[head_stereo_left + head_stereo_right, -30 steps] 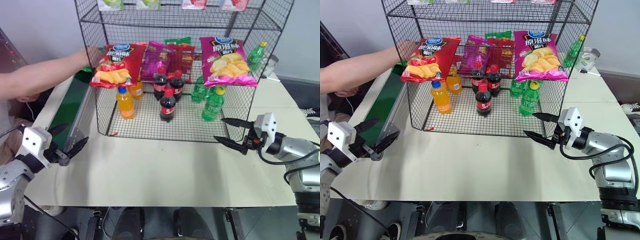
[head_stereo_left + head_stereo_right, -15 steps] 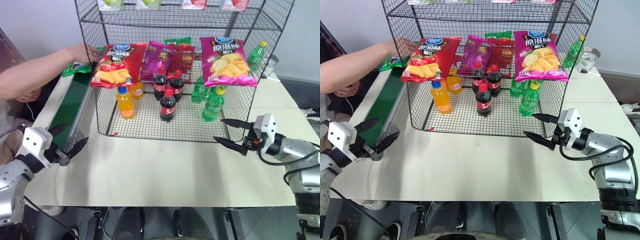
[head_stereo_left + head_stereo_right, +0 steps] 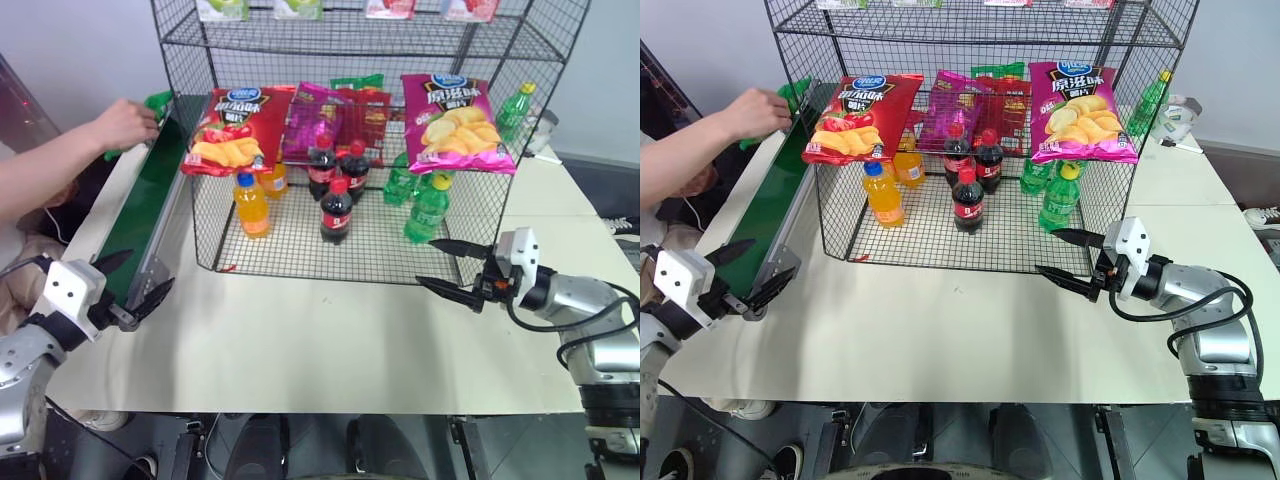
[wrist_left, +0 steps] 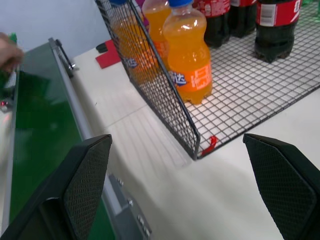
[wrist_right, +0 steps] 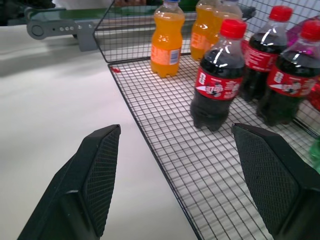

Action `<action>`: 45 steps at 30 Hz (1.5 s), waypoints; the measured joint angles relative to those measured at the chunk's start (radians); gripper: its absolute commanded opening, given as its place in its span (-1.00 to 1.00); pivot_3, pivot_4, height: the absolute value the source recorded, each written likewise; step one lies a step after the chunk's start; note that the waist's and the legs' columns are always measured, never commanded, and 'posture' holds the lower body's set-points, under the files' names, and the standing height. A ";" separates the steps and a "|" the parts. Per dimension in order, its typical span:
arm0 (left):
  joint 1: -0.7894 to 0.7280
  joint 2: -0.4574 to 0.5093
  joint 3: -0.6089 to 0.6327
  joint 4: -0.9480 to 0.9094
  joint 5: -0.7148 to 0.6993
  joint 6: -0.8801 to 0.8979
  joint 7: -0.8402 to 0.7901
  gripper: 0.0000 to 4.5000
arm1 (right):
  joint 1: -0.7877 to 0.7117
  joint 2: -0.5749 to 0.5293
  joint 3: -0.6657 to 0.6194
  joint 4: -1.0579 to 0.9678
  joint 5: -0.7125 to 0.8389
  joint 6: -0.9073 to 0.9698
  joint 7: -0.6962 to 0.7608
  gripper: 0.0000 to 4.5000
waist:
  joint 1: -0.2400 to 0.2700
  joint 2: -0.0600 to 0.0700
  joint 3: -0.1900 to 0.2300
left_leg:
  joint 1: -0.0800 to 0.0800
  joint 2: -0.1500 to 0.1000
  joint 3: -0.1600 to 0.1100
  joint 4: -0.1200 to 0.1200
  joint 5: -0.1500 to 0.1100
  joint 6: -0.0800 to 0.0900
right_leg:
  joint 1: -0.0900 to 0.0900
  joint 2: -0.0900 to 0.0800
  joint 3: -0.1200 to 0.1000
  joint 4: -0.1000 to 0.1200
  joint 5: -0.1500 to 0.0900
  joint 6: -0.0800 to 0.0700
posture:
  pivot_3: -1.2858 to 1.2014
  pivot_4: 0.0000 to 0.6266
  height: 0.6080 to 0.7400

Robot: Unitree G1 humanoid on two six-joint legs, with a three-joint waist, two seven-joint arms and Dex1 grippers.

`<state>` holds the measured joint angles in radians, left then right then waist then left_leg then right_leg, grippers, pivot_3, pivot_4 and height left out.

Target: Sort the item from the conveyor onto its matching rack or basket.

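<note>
White table (image 3: 300,350), one rack (image 3: 370,140), three cola bottles (image 3: 336,210), three orange bottles (image 3: 251,205)

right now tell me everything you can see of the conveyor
The conveyor is a long narrow dark-green belt between pale grey side rails, running along the table's left edge beside the black wire rack. A roller and a grey bracket close its near end, where the left gripper hangs with open jaws. The near stretch of belt is bare. At the far end a person's hand holds something green at the belt.
</note>
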<state>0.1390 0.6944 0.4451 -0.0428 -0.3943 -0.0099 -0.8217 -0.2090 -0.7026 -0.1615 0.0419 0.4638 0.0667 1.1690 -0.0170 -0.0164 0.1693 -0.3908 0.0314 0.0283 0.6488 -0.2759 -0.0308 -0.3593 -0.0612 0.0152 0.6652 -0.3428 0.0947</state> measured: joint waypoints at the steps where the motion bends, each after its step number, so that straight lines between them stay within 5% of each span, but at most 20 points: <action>1: 0.001 0.000 0.000 0.000 0.000 0.000 0.000 1.00 | -0.005 0.000 0.000 0.000 0.000 0.000 0.000 0.64 | 0.000 0.000 0.000 | 0.000 0.000 0.000 0.000 0.000 0.000 | 0.000 0.000 0.000 0.000 0.000 0.000 | 0.03 -0.52 0.98; 36: -0.001 -0.049 0.012 -0.004 -0.005 -0.030 0.050 1.00 | 0.023 0.018 -0.010 -0.065 0.093 0.121 -0.027 0.64 | -0.003 0.000 0.000 | 0.000 0.000 0.000 0.000 0.000 0.000 | 0.000 0.000 0.000 0.000 0.000 0.000 | 0.03 -0.52 0.98; 45: 0.190 -0.062 0.139 -0.030 0.256 -0.339 0.198 1.00 | 0.031 0.056 0.085 -0.208 0.107 0.182 -0.025 0.64 | -0.002 -0.001 -0.001 | 0.000 0.000 0.000 -0.001 0.000 0.000 | 0.000 0.000 0.000 -0.001 0.000 0.000 | 0.03 -0.52 0.98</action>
<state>0.3291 0.6324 0.5841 -0.0724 -0.1385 -0.3490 -0.6236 -0.1784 -0.6464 -0.0766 -0.1661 0.5707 0.2482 1.1438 -0.0192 -0.0175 0.1686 -0.3909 0.0317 0.0284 0.6481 -0.2761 -0.0306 -0.3596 -0.0615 0.0155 0.6645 -0.3429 0.0945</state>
